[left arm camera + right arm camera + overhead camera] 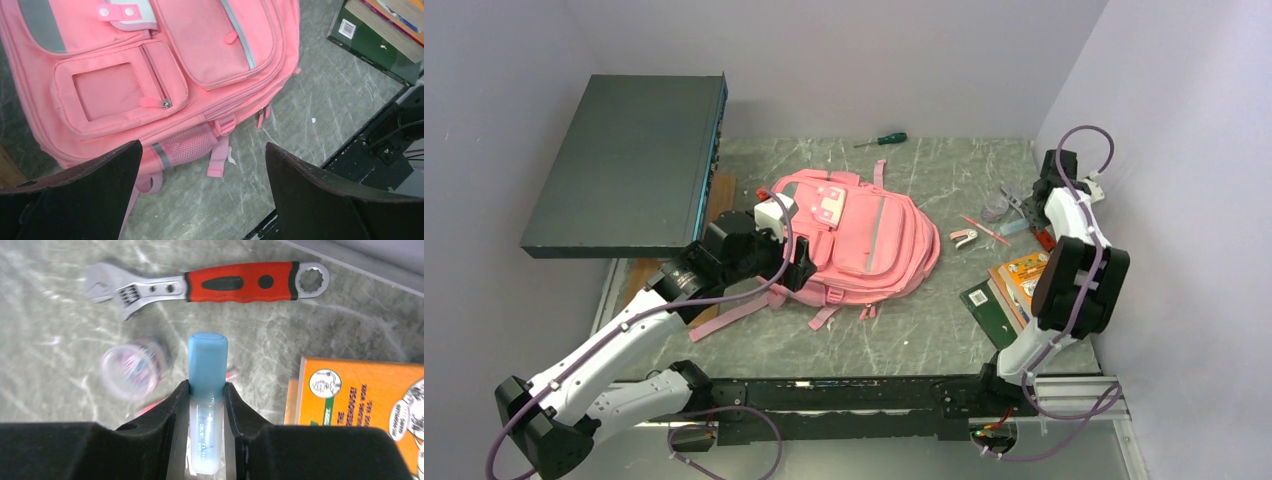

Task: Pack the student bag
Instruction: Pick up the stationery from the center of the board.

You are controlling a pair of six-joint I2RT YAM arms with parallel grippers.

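The student bag [864,235] is a pink backpack lying flat mid-table, front pockets up; the left wrist view shows its grey-trimmed pockets [150,60] and a mesh side pocket. My left gripper [799,272] hovers at the bag's near-left corner, wide open and holding nothing [202,147]. At the right side of the table my right gripper [1024,210] is shut on a translucent glue stick with a blue cap [207,360]. Both fingers press its sides [207,386], and the cap sticks out past the fingertips.
A red-handled adjustable wrench [200,287] and a small clear round pot [131,371] lie just beyond the glue stick. Stacked books [1014,285], the top one orange [360,400], sit near right. A screwdriver [882,140] lies at the back. A dark slab [629,160] overhangs the left.
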